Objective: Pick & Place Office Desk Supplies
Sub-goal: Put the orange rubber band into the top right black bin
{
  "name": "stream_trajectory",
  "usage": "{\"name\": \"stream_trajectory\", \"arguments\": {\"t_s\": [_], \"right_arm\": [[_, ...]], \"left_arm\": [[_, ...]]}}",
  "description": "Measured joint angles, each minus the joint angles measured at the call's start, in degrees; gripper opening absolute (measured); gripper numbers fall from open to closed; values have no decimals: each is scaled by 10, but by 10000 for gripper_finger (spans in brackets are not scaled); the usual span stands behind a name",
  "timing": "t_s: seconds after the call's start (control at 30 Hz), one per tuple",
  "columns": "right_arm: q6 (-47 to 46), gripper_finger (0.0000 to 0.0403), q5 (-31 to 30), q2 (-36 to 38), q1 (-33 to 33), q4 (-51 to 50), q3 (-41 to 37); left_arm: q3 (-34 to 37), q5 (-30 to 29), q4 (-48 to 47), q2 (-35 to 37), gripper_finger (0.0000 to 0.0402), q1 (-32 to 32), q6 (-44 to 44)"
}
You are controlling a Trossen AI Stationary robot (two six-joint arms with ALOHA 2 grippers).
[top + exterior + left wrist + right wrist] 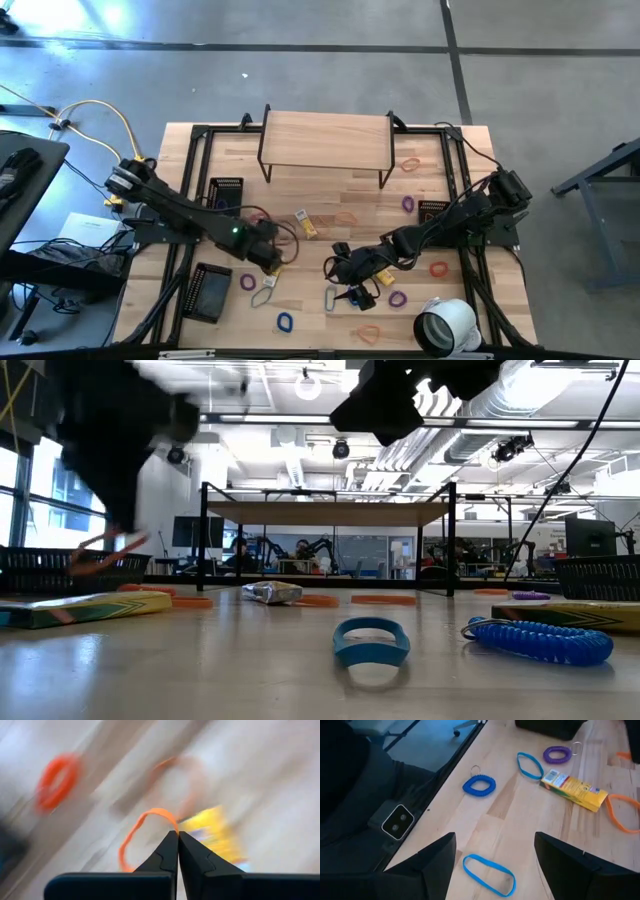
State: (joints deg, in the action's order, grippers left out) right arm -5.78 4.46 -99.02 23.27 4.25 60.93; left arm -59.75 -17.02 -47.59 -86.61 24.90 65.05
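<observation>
Left tool pinched tight on thin orange rubber band, centre-left of high frame, lifting it clear of counter. Right tool gapes wide, empty, lower centre.

Tabletop: pale wood planks w/ visible grain, smooth, slight sheen. Blue coil loop: ribbed plastic, glossy. Yellow packet: printed card or paper, matt. Orange band at left gripper tips: thin rubbery, matt. Gripper fingers: dark matt plastic.
</observation>
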Motion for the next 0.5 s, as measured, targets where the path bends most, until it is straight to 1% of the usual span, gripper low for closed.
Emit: {"name": "stream_trajectory", "arguments": {"t_s": [0.03,0.1,0.17,0.27,0.4,0.5], "right_arm": [[0,259,-2,0,0,0,0],[0,259,-17,0,0,3,0],[0,259,-35,0,0,3,0],[0,259,-68,0,0,4,0],[9,259,-80,0,-1,9,0],[24,259,-76,0,0,24,0]], "left_arm": [[-8,-12,28,0,1,6,-27],[-13,-32,115,0,1,20,-106],[-13,-35,213,-5,1,28,-172],[-13,-33,321,-16,1,33,-246],[-13,-30,400,-26,1,30,-315],[-14,-17,423,-33,0,21,-323]]}}
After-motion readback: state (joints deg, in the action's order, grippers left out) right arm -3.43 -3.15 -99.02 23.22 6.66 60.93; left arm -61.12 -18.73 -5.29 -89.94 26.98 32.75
